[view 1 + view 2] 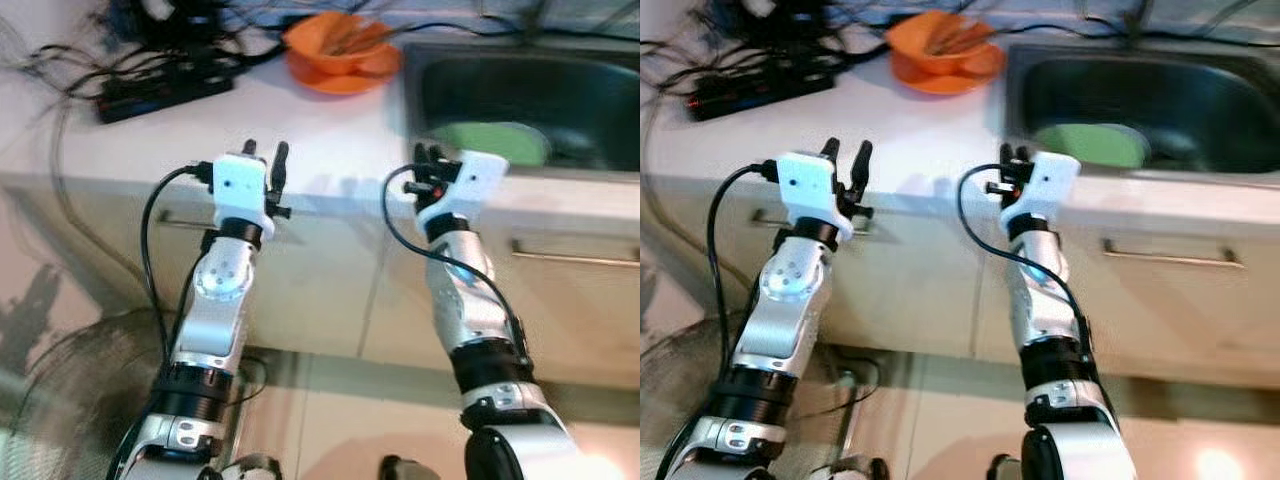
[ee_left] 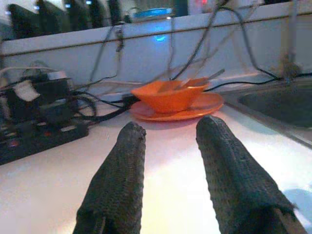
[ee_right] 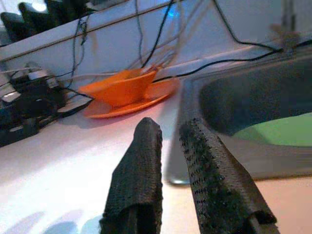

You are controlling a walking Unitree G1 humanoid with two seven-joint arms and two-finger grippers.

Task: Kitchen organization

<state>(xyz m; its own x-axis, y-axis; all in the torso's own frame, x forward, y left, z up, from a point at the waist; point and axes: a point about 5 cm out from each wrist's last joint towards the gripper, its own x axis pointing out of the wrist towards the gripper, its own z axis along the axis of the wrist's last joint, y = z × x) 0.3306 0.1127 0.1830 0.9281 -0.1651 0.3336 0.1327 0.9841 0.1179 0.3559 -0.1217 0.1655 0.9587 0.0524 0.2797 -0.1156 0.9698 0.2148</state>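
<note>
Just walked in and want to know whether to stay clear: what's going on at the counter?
Nothing is being held right now. The robot stands at the white counter with both arms raised to its front edge. The left end effector is open and empty, aimed toward an orange bowl sitting on an orange plate near the back. The right end effector, fingers slightly apart and empty, is by the sink, which holds a green plate.

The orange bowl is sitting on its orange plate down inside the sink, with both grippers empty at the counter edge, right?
Not quite. The orange bowl sits on its orange plate on the counter, left of the sink, as the left eye view shows. Both grippers, left and right, are empty.
</note>
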